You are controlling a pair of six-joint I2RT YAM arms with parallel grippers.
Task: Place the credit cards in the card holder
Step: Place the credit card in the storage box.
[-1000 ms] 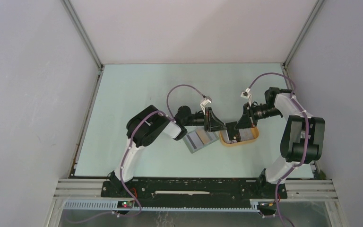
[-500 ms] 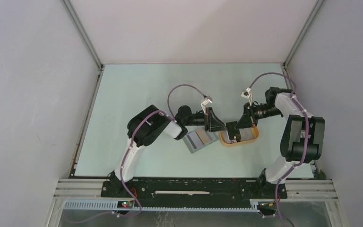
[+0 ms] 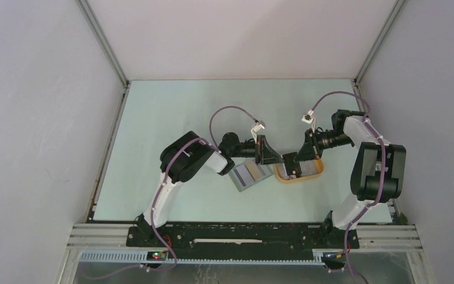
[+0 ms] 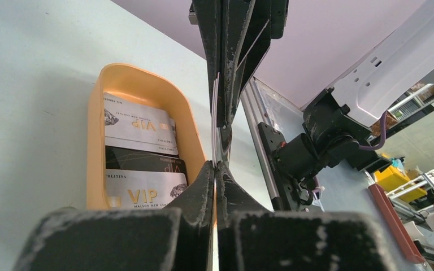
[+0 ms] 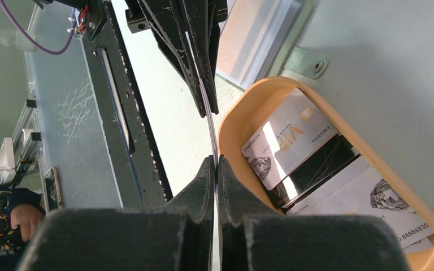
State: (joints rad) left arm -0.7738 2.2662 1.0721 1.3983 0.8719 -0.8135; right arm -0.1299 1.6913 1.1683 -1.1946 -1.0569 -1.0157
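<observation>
A thin credit card (image 4: 213, 107), seen edge-on, spans between my two grippers above the far rim of the tan tray (image 3: 314, 175). My left gripper (image 4: 215, 165) is shut on one end of it. My right gripper (image 5: 216, 161) is shut on the other end. In the top view the two grippers meet tip to tip, left gripper (image 3: 276, 157) and right gripper (image 3: 292, 161). At least four more credit cards lie in the tray: a black one (image 5: 316, 169) and the others pale. The card holder (image 3: 249, 176) lies open on the table, left of the tray.
The tan-yellow oval tray (image 4: 95, 141) sits right of the card holder, almost touching it. A black rail (image 3: 242, 234) with both arm bases runs along the table's near edge. Grey walls close in the left, right and far sides.
My left gripper's jaws have closed onto the card that the right gripper was holding. Neither arm has visibly shifted.
</observation>
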